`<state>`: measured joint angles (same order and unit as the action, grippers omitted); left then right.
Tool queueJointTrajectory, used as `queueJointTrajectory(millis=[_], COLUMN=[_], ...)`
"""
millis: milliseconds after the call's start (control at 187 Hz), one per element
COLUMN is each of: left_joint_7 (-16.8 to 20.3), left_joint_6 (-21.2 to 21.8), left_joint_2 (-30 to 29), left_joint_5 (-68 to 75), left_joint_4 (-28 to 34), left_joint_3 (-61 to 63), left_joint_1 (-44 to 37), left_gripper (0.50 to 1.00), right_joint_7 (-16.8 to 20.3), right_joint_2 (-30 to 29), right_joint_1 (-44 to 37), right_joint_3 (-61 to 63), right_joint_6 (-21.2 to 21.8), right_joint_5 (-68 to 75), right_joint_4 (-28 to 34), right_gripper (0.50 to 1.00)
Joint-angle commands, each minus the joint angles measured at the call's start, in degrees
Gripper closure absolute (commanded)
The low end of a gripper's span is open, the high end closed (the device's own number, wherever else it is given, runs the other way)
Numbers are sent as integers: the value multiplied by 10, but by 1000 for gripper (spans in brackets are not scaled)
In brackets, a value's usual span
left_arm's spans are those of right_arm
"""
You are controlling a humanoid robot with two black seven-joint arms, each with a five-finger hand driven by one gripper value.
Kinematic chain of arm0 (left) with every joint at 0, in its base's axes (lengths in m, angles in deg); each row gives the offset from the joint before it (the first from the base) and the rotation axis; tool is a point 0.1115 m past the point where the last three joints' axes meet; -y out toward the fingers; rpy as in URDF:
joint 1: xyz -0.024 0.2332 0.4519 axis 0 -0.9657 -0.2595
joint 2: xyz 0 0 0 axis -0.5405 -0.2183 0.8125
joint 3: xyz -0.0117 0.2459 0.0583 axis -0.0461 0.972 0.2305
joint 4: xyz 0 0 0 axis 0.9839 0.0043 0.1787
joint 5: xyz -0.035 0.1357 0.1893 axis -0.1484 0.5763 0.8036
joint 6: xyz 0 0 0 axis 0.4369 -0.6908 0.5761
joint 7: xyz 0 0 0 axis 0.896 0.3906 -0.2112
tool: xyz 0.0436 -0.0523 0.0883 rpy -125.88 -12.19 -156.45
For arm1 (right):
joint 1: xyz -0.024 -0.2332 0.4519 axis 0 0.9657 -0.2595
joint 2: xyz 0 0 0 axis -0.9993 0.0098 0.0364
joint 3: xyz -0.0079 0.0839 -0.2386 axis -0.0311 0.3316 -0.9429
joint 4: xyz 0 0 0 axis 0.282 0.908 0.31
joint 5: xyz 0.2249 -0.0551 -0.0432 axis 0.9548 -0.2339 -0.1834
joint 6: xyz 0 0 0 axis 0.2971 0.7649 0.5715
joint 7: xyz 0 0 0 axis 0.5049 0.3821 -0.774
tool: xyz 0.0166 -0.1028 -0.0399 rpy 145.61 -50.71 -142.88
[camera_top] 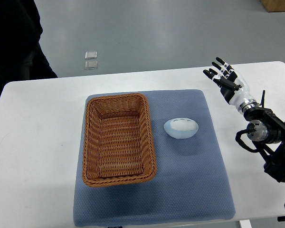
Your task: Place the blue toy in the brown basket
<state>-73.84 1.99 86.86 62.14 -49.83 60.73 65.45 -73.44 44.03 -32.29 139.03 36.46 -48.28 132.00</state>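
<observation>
Basket [118, 138], brown wicker, empty, on blue mat [190, 190] on worktop [38, 142]. Blue toy [181, 127] on mat just right of basket. Right hand [226, 79] far right of basket, fingers [222, 63] spread wide, holding nothing.

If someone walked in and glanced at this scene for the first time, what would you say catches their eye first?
Most likely the brown wicker basket, empty, on the left half of the blue mat on the white table. Just right of it, apart from it, lies the pale blue toy. At the table's far right corner the robot's right hand hovers with fingers spread, holding nothing, and a person in dark clothing stands at the top left.
</observation>
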Motion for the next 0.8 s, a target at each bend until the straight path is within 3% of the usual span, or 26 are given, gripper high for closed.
queueJointTrajectory(millis=[0,627,793], left_joint_7=[0,0,0], left_joint_6=[0,0,0], left_joint_2=[0,0,0], left_joint_5=[0,-2,-2], left_joint_4=[0,0,1], left_joint_3=[0,-2,-2], left_joint_1=[0,0,0], left_gripper=[500,500,500], right_joint_7=[0,0,0], right_joint_2=[2,13,28], right_joint_1=[-2,-5,-20], right_joint_3=[0,-17,-45], right_joint_6=[0,8,28], right_joint_5=[-1,-77,-96], right_joint_4=[0,6,8], right_gripper=[587,587,587])
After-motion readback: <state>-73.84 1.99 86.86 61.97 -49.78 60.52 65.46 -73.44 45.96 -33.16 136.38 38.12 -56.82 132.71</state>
